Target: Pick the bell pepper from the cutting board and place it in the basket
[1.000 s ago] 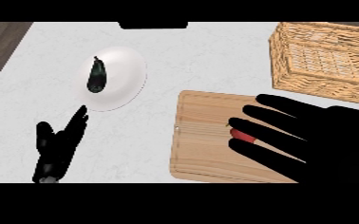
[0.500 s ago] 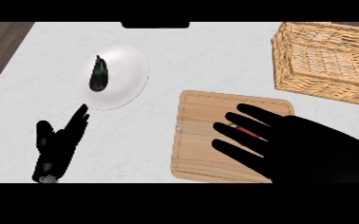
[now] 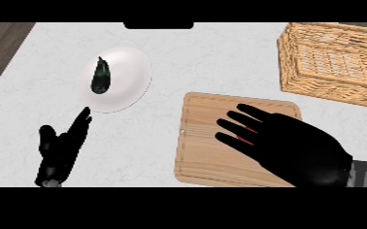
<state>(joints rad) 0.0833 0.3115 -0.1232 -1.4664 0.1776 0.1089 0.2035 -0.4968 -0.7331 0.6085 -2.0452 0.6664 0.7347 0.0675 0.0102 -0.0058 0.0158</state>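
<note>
Above the wooden cutting board [image 3: 204, 145] my right hand [image 3: 297, 148] hovers spread, fingers straight and pointing up-left. Slivers of the red bell pepper [image 3: 249, 127] show between those fingers; the rest of it is hidden under the hand. The wicker basket [image 3: 326, 60] stands at the back right, apart from the board. My left hand [image 3: 63, 148] rests open at the lower left, fingers up.
A white plate [image 3: 129, 77] holding a dark eggplant [image 3: 100, 76] sits left of the board on the pale counter. A dark strip of counter edge shows at the far left. A black object sits at the top middle.
My right hand has slid left over the board, now covering more of the bell pepper. The left hand has stayed in place.
</note>
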